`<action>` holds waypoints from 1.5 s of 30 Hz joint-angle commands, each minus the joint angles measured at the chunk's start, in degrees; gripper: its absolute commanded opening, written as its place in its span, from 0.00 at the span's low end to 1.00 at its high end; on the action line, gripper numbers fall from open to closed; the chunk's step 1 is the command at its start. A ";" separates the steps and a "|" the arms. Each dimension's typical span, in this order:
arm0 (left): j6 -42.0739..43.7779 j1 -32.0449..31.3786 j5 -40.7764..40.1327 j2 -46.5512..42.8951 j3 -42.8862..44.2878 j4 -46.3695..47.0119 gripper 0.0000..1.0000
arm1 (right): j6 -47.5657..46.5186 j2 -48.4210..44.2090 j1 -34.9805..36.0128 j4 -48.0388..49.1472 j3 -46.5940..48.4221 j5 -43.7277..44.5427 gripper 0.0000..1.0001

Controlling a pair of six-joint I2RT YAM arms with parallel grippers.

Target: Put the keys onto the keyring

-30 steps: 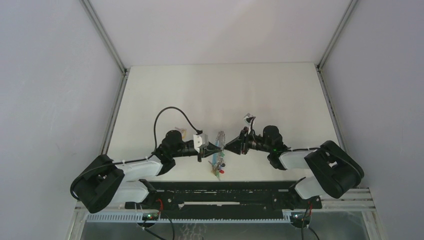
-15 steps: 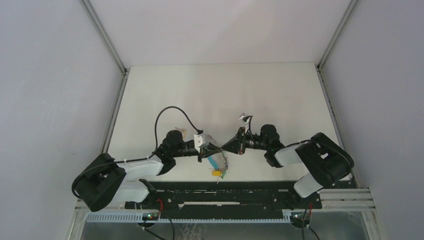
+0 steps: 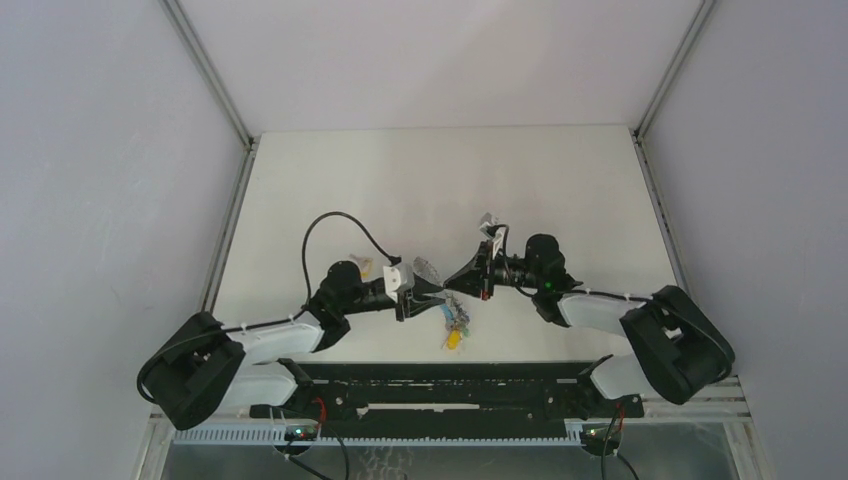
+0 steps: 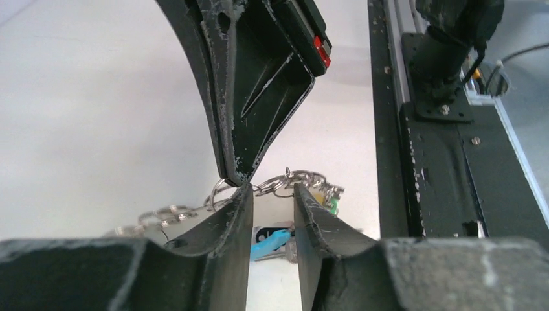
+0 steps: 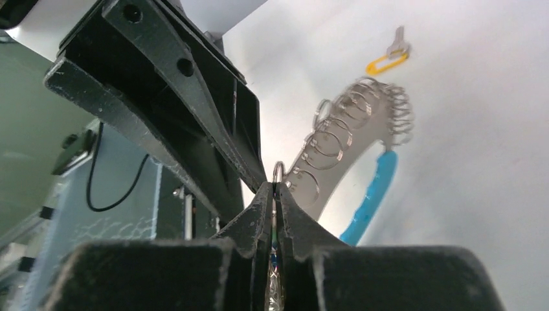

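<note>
My right gripper (image 5: 274,186) is shut on a thin wire ring of the keyring (image 5: 343,146), a grey band carrying several wire rings, with a blue band (image 5: 372,194) curving below it. In the top view the right gripper (image 3: 450,287) meets my left gripper (image 3: 432,293) tip to tip near the table's front middle. A bunch of keys (image 3: 455,325) dangles below them. My left gripper (image 4: 272,188) is open, with nothing between its fingers. Beyond it the ring chain carries a green key head (image 4: 333,205) and a yellowish one (image 4: 317,194).
Another yellow-headed key (image 5: 387,63) lies alone on the white table (image 3: 440,180), beyond the left arm. The black rail (image 4: 440,162) with the arm bases runs along the near edge. Grey walls close in the table's sides and back.
The left gripper has opened and let go. The right gripper has shut on a ring. The key bunch has swung right and now hangs under the right gripper's tip.
</note>
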 commanded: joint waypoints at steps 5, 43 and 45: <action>-13.59 0.10 -19.15 -5.28 -2.30 10.28 0.42 | -23.85 -7.96 1.10 -25.50 8.04 0.86 0.00; -26.37 5.39 -16.49 -10.33 -7.64 -0.78 0.62 | -43.85 -4.56 8.44 -44.01 17.91 16.06 0.00; -26.05 5.12 -15.28 -9.45 -7.06 -0.81 0.62 | -43.75 -4.40 8.57 -44.20 18.23 16.20 0.00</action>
